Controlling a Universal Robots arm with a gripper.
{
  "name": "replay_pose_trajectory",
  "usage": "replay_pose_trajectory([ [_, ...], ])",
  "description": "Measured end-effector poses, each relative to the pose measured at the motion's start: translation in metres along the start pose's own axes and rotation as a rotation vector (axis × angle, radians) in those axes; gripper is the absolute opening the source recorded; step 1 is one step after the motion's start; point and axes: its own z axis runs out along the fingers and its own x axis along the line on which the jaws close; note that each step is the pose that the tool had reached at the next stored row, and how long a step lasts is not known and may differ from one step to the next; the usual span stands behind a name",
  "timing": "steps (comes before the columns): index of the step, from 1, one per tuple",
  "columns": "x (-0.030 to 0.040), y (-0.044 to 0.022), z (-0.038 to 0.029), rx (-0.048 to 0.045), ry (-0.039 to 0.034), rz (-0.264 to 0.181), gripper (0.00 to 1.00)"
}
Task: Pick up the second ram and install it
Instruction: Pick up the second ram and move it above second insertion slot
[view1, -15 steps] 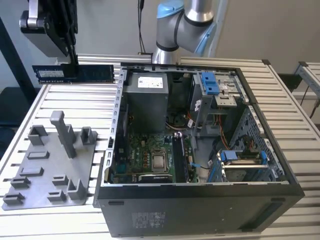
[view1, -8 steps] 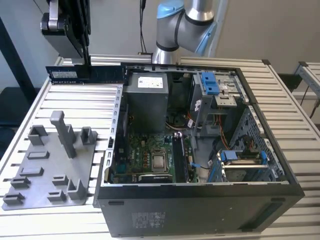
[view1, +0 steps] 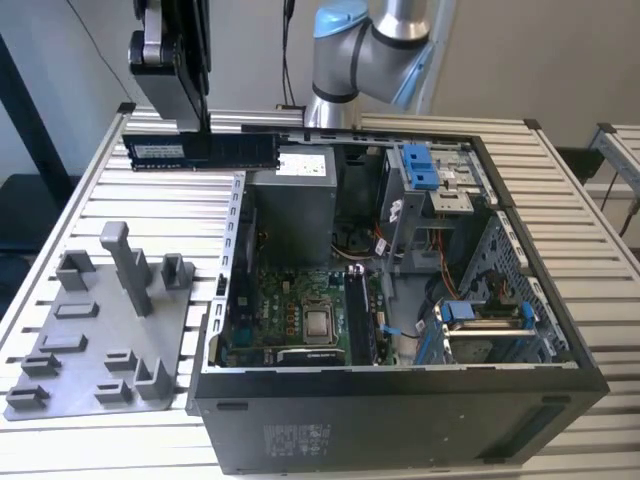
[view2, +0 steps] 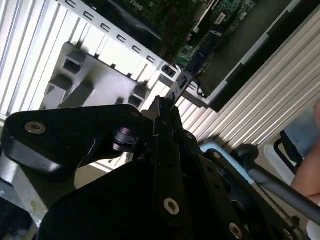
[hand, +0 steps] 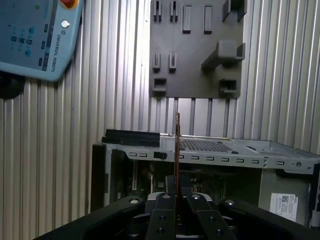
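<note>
With the hand pinching the second ram, hangs clear above the slatted surface, beyond the grey tray and near the far corner of the open computer case on the exterior view's left. Presents the board broadside and level in the exterior view, gripped near its middle. Reduces it to a thin edge-on line in the first wrist view. Adds a teach pendant lying on the surface in the first wrist view, and green motherboard past the ram's tip in the second wrist view.
</note>
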Motion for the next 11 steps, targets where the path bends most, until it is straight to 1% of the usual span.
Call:
replay_pose_trajectory([
  [11, 0.0013, -0.0339, 0.0013, 0.0000, 0.0000, 0.000, 0.14],
])
